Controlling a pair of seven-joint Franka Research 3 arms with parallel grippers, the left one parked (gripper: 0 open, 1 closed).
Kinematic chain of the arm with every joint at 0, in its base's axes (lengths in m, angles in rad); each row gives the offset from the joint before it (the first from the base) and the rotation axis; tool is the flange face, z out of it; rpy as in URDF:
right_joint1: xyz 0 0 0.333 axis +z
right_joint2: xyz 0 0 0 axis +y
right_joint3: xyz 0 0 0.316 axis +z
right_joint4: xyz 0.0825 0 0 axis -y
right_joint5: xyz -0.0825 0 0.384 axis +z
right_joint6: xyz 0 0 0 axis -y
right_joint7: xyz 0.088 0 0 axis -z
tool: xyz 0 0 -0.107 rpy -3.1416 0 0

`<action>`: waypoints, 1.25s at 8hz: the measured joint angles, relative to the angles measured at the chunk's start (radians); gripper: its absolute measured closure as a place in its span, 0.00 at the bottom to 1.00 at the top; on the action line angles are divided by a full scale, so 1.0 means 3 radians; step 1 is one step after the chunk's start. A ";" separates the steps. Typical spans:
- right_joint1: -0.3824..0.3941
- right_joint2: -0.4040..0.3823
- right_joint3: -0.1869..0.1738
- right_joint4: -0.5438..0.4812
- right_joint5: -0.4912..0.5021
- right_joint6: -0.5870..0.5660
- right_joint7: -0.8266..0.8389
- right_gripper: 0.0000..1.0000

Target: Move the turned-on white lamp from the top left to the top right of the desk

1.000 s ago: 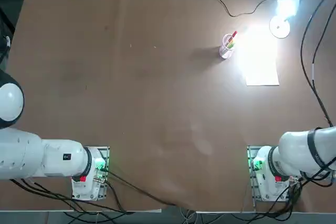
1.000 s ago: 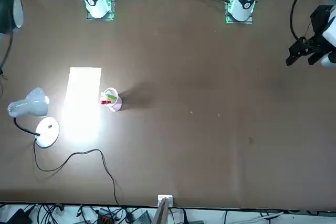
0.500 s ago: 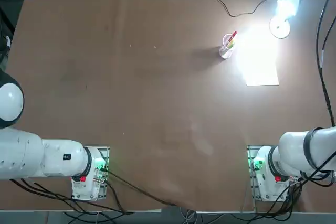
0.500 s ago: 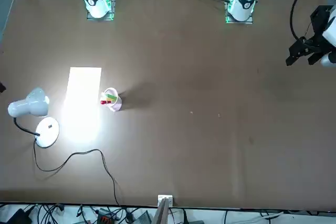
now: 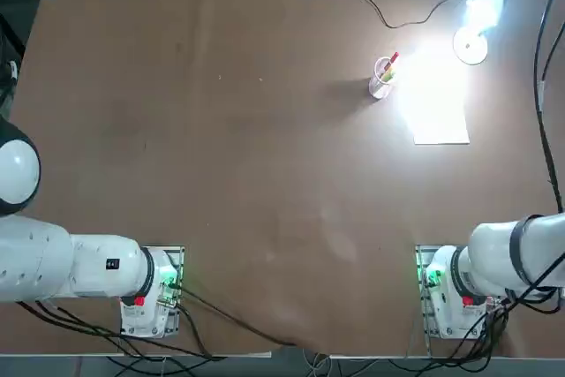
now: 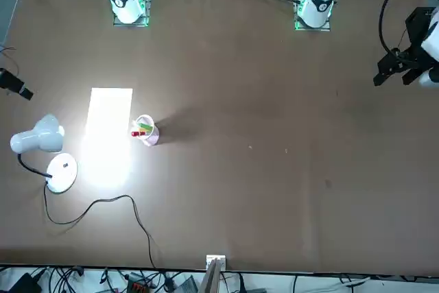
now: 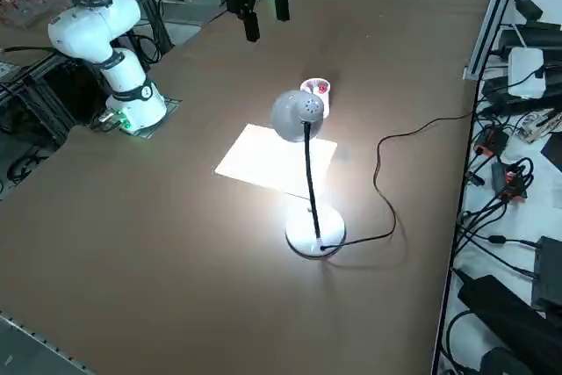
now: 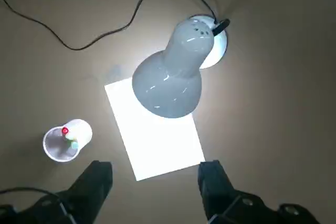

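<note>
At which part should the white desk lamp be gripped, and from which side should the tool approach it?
Grip the lamp by its slim upright neck, the only part narrow enough for the open right tool, which hangs above the head. Come level from the paper sheet side: the cord leaves the base on the opposite side, and the head blocks an approach from above.

Lamp (image 5: 484, 8) glare washing out the paper (image 5: 437, 103), cup (image 5: 382, 78) casting shadow

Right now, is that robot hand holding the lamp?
No. The right gripper hangs open above the lamp, touching nothing.
</note>
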 joint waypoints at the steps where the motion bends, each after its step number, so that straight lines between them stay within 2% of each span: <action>1: 0.0022 -0.0005 0.0017 0.0002 0.0001 -0.0060 -0.0007 0.00; 3: 0.0053 -0.0064 0.0014 0.0001 0.0036 -0.0307 -0.0023 0.00; 5: 0.0272 -0.0152 -0.0041 -0.0117 0.0155 -0.0408 -0.0020 0.00; 7: 0.0462 -0.0319 -0.0048 -0.0409 0.0206 -0.0223 0.0022 0.00; 10: 0.0509 -0.0577 -0.0064 -0.0778 0.0216 0.0191 -0.0004 0.00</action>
